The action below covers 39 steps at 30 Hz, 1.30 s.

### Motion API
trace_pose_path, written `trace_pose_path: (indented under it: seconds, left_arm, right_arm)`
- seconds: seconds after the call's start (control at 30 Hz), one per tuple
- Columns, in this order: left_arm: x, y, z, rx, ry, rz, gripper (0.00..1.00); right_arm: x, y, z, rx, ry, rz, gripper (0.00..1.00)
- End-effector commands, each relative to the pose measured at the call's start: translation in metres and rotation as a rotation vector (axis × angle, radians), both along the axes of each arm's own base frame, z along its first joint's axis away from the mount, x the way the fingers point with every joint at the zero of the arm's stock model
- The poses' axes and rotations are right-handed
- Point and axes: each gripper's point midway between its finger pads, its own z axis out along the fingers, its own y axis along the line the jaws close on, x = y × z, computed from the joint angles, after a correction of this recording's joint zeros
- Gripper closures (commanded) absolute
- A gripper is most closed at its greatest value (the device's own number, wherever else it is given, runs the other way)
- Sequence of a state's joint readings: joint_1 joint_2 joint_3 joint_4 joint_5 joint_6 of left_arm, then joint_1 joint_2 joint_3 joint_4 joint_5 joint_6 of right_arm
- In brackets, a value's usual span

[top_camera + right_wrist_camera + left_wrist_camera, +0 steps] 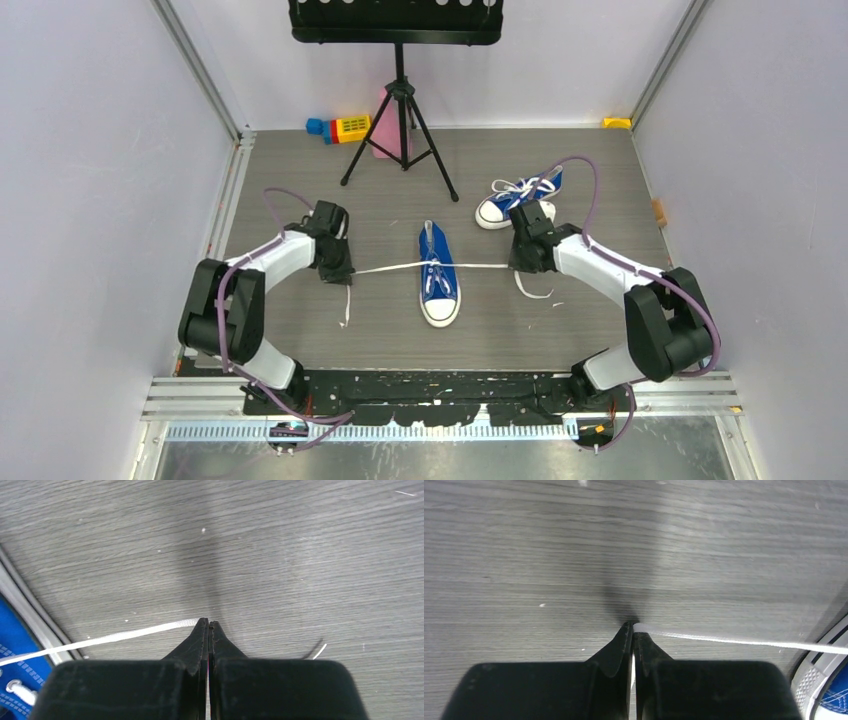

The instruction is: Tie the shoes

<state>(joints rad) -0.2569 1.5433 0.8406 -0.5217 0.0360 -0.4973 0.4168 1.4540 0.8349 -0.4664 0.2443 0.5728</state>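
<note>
So, both of my tools are pinched shut right now, each on one end of the same shoe's lacing. My left gripper (pixel 633 625) sits left of centre in the overhead view, closed tight on the left white flat lace (pixel 744 640). My right gripper (pixel 209 622) mirrors it right of centre, clamped on the right white flat lace (pixel 125 635).

Between them, mid-frame, the small blue canvas sneaker with the white rubber toe cap (pixel 439 277) lies on the grey wood-grain table (pixel 300 180), toe pointing at the bottom edge. The two laces run out sideways in one nearly straight line. I read that as pulling a first crossing snug over the top of the shoe, though I can't actually make out a knot from up there. Spare lace tails (pixel 345 305) trail on the table past each gripper.

The second blue sneaker (pixel 515 198) sits upper right at a slant, laces tied in a bow, so I'd say that shoe is done. A black tripod music stand (pixel 400 120) stands at the top.

Branding-wise: no logo, label or writing I can read anywhere.
</note>
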Motion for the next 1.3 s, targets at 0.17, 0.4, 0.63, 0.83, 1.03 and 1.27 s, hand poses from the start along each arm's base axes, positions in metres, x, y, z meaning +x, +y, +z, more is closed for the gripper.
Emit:
trace_pose_path:
  seconds: [0.17, 0.4, 0.63, 0.83, 1.03, 1.27]
  left_arm:
    - [0.004, -0.041, 0.039, 0.122, -0.158, -0.281, 0.59]
    - [0.017, -0.058, 0.063, 0.216, -0.234, -0.424, 0.48]
    - [0.024, -0.086, 0.059, 0.212, -0.259, -0.593, 0.47]
    - [0.023, -0.102, 0.034, 0.166, -0.169, -0.663, 0.48]
    - [0.032, -0.103, 0.013, 0.203, -0.123, -0.636, 0.51]
    - [0.028, -0.105, 0.005, 0.186, -0.086, -0.631, 0.97]
  right_arm:
    - [0.002, 0.041, 0.039, 0.19, -0.041, 0.175, 0.69]
    - [-0.008, 0.045, 0.057, 0.229, -0.058, 0.213, 0.45]
    - [-0.009, 0.046, 0.073, 0.246, -0.097, 0.231, 0.38]
    - [-0.008, 0.047, 0.084, 0.256, -0.119, 0.239, 0.35]
    - [-0.008, 0.052, 0.089, 0.284, -0.134, 0.242, 0.35]
    - [-0.007, 0.059, 0.096, 0.319, -0.138, 0.257, 0.38]
